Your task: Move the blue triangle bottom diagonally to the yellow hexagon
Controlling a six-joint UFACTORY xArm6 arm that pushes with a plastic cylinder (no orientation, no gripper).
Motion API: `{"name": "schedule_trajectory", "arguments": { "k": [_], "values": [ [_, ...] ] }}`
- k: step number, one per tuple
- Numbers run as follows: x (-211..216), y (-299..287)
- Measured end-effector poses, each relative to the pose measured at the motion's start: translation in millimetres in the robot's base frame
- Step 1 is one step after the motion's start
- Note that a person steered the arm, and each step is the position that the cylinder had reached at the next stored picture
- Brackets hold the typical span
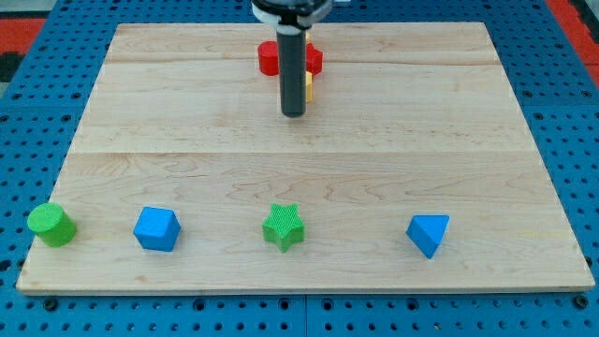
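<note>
The blue triangle (429,233) lies near the view's bottom right of the wooden board (187,122). The yellow hexagon (308,87) is mostly hidden behind my rod near the view's top centre; only a thin yellow sliver shows just below a red block (314,59). My tip (294,113) rests on the board just below and left of that yellow sliver, far up and left of the blue triangle.
Along the view's bottom stand a green cylinder (51,225) at the left, a blue cube-like block (156,229), and a green star (284,227) in the middle. A blue perforated surface surrounds the board.
</note>
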State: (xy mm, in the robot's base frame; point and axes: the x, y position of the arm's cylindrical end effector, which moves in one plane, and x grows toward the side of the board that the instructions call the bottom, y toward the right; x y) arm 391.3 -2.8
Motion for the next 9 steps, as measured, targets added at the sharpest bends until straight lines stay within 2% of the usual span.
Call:
{"name": "schedule_trajectory", "arguments": {
  "k": [2,3,4,5,6,7,8,9],
  "values": [
    [56,152],
    [122,193],
    [190,158],
    [190,94],
    [155,74],
    [138,89],
    [94,95],
    [69,108]
  ]
}}
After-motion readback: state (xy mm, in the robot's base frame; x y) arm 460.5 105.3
